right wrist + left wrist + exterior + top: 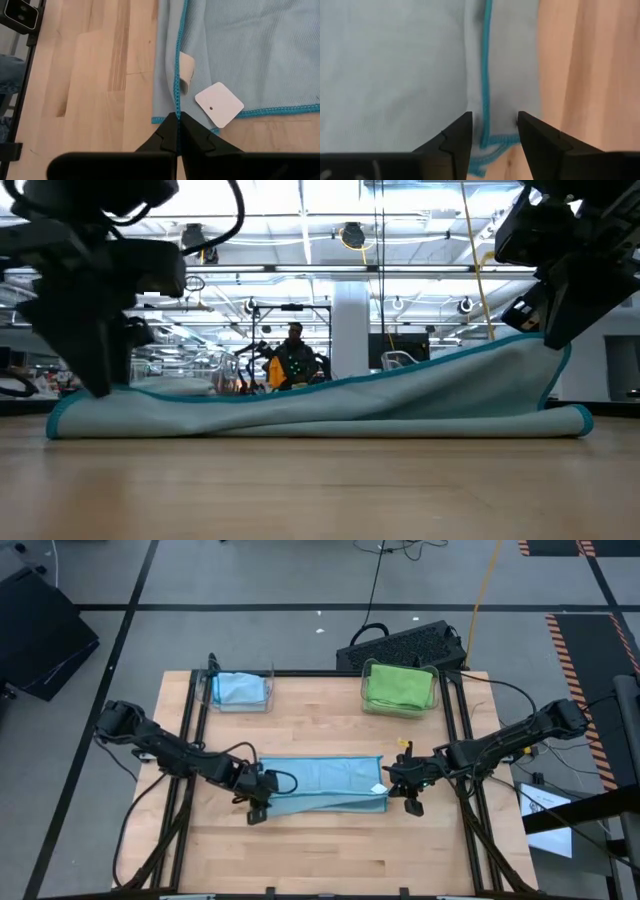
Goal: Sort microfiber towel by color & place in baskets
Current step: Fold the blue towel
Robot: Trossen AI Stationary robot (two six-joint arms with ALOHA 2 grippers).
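A light blue microfiber towel (320, 785) with a turquoise hem lies folded at the table's middle. My right gripper (402, 783) is at its right end, shut on its edge, and that end is raised (530, 355). My left gripper (258, 790) is down at the towel's left end (100, 385). It is open, and its fingers stand on either side of the hemmed corner (492, 140). At the back stand two clear baskets: the left one (240, 690) holds a blue towel, the right one (400, 687) a green towel. My right gripper pinches the towel's hemmed edge (176, 102) between its two fingers, close to a corner and beside the white tag (219, 104). The fingers come from above. That end is lifted and the upper layer slopes down to the left end, which lies on the table. My left gripper's fingertips (462, 135) are down at the towel's corner; I cannot tell whether they touch it.
A black box-like case lies beyond the table's far edge behind the green basket. Black rails (455, 730) run along the table's left and right sides. Bare wood shows near the front edge (320, 860). A person (293, 360) shows far off in the room.
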